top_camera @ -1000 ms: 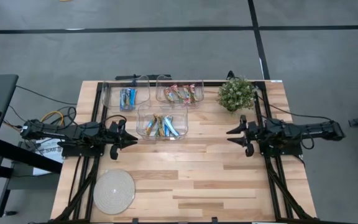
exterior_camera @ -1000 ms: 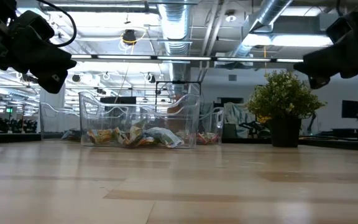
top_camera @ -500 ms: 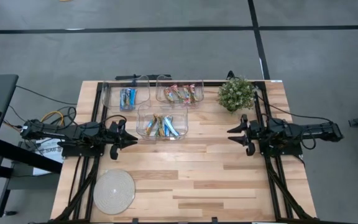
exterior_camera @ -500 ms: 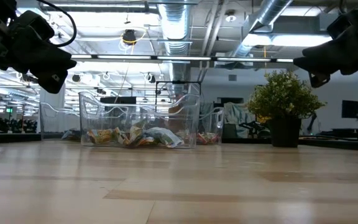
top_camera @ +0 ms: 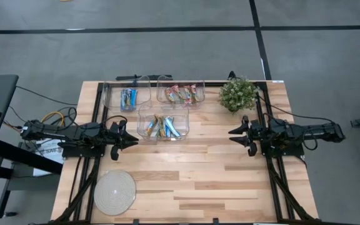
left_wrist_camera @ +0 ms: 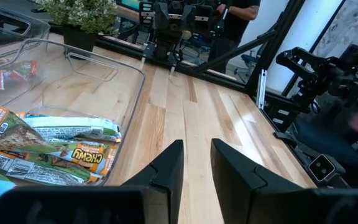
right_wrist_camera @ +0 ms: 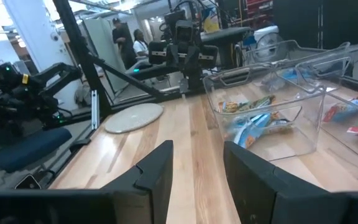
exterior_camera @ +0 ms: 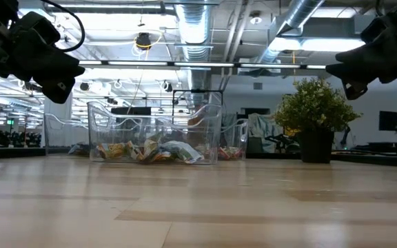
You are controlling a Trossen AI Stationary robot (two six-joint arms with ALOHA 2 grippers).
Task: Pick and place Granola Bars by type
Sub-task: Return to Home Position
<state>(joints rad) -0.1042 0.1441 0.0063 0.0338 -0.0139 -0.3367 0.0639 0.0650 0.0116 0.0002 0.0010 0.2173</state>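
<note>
Right tool [top_camera: 232,135] barely moved, left tool [top_camera: 134,141] unmoved — only wrist views show both parted, empty; Granola Bars [top_camera: 161,127] binned, per high view.

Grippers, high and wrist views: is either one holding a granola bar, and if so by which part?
Nothing is held. The left gripper and the right gripper are both open and empty above the table; the granola bars lie in the clear bins.
</note>
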